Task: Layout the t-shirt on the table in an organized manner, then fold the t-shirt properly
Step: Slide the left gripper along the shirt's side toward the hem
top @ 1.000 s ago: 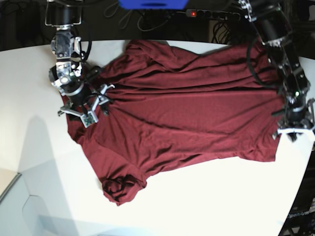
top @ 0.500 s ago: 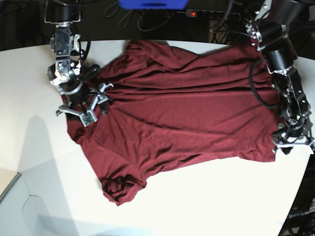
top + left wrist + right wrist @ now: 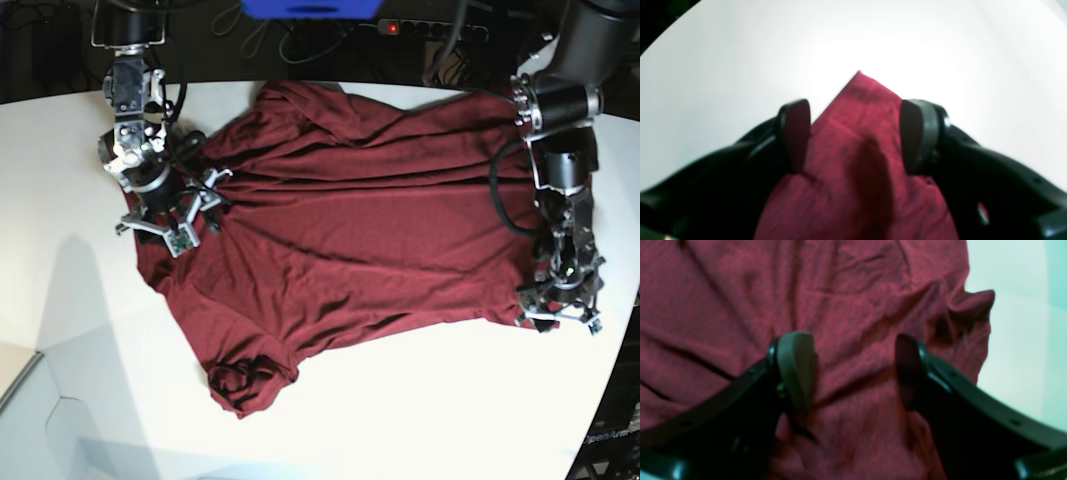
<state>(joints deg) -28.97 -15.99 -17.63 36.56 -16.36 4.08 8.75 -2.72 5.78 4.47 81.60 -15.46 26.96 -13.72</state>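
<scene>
The t-shirt (image 3: 350, 220) lies spread but rumpled across the table (image 3: 420, 410), one sleeve bunched at the near edge. My left pincer (image 3: 562, 312) has slid down to the hem corner and opened partway around it. My right pincer (image 3: 168, 222), partly open too, holds nothing, so flattening remains.

The white bench (image 3: 420, 420) carries the maroon t-shirt (image 3: 360, 230), spread wide, wrinkled, one sleeve bunched near the front.
</scene>
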